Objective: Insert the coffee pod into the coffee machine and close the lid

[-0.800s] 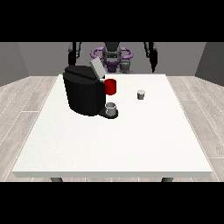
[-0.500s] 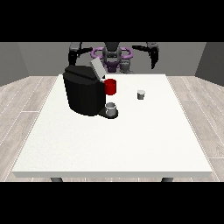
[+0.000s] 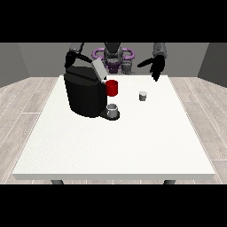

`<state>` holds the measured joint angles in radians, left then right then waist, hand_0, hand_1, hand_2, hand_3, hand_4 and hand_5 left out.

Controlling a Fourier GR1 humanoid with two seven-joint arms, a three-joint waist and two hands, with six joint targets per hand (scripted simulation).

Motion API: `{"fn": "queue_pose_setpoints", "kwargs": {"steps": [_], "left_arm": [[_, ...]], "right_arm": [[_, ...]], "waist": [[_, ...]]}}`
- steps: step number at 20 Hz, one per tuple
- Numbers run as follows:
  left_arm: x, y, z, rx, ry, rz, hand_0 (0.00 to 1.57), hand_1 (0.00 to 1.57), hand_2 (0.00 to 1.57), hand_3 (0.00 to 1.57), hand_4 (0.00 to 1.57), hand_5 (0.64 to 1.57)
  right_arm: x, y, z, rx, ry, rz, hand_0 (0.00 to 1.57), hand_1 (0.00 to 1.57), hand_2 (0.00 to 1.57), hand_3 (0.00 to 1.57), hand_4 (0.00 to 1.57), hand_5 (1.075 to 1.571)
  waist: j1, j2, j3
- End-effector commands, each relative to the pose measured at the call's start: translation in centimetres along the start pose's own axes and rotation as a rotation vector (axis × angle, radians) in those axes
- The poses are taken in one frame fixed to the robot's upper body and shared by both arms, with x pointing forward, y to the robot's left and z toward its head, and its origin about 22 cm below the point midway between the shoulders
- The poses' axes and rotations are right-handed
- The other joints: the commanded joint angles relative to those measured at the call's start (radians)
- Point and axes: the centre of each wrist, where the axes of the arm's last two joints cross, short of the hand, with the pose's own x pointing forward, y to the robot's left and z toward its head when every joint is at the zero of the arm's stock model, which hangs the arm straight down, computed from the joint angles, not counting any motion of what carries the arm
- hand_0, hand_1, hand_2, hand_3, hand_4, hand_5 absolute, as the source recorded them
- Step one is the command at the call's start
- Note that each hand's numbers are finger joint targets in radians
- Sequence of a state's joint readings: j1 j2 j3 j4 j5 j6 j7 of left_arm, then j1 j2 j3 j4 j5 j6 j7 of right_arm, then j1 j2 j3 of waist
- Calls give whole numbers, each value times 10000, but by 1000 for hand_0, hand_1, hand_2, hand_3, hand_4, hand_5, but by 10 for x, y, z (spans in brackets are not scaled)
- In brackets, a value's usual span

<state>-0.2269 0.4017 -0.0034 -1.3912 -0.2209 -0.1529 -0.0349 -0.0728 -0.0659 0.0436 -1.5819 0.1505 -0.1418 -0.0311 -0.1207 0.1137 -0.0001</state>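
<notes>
Coffee pod: small, pale grey, upright on the white surface, toward the far side and right of centre, untouched. Well apart from the coffee machine, with bare white between the two. Machine itself black and bulky, standing left of centre near the far edge; lid raised and tilted, a light grey flap slanting up from the top. Red part projecting from the machine's front, on the side facing the pod. Below that, a small grey cup seated on the dark base at the machine's foot. Hand at the view's right held in the air above the far edge, beyond and slightly right of the pod, not touching it; fingers straight and spread, pointing down and outward, holding nothing. Hand at the view's left raised behind the machine's top rear corner, partly hidden by the machine body; could not tell whether its fingers were apart or together, nor whether it touched the machine. Robot's torso small at the top of the view, grey with purple trim, centred behind the far edge. Wooden floor visible on both sides, grey walls behind.
</notes>
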Motion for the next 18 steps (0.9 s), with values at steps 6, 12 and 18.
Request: {"fn": "queue_pose_setpoints", "kwargs": {"steps": [6, 12, 18], "left_arm": [[-20, 34, -28, -55, 1385, -1623, 0, 0, 0, 0, 0, 1571], [-23, 14, -46, -902, 1458, -2302, 0, 0, 0, 0, 0, 1571], [-30, -1, -59, -332, 911, -2969, 488, 488, 724, 486, 0, 1571]], "right_arm": [[17, 22, -3, 789, -573, -100, 0, 0, 0, 0, 0, 1571], [11, 17, -22, 160, -32, 28, 0, 0, 0, 0, 0, 1571], [21, 34, -30, 368, 25, -623, 0, 0, 0, 0, 0, 1571]], "waist": [[-908, 981, -4], [-345, 1002, 0], [-385, 1447, -3]]}}
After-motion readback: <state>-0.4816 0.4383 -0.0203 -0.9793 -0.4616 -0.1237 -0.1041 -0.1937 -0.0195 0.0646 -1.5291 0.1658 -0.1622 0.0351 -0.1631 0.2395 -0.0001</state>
